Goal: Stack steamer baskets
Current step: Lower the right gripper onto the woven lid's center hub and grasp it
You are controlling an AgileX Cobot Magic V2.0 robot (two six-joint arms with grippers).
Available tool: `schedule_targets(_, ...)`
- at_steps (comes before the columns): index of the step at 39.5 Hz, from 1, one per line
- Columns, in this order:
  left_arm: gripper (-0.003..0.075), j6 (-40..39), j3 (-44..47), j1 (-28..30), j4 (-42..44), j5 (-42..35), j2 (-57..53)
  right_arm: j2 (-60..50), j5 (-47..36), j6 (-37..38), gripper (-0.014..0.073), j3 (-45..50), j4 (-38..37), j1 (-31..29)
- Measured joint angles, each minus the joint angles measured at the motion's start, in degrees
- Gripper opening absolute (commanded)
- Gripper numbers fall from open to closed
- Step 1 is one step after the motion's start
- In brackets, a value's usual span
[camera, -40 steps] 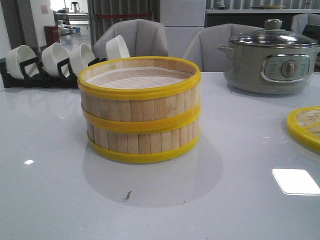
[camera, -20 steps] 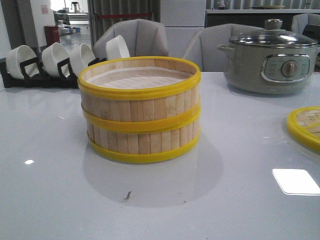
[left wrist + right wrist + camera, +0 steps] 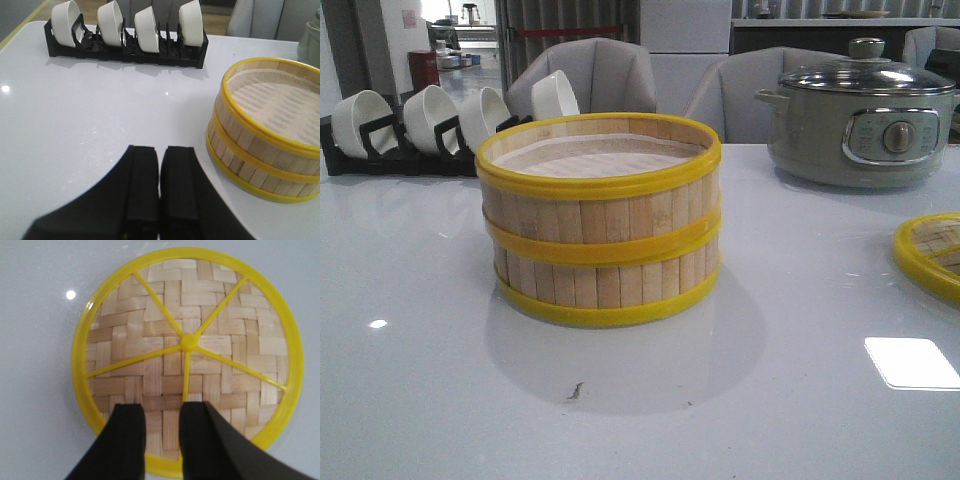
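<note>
Right gripper is moving; 2 baskets sitting stacked; beside them, lid waiting under right gripper, fingers apart; left gripper fingers together.

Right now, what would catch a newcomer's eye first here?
Two bamboo steamer baskets with bright yellow rims stand stacked mid-table. Their woven lid lies flat at the table's right edge, right under the right gripper. Behind sit a rack of white bowls and a grey pot.
</note>
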Motion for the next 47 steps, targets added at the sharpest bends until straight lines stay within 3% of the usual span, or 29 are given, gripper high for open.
schedule_targets(15,0.0086,0.00,0.00,0.00,0.00,-0.08,0.00,14.62,9.01,0.00,0.0300,-14.31,-3.99,-0.23)
schedule_targets(47,0.0086,0.00,0.00,0.00,0.00,-0.08,0.00,18.84,5.68,-0.11,0.0300,-16.15,-4.97,-1.54)
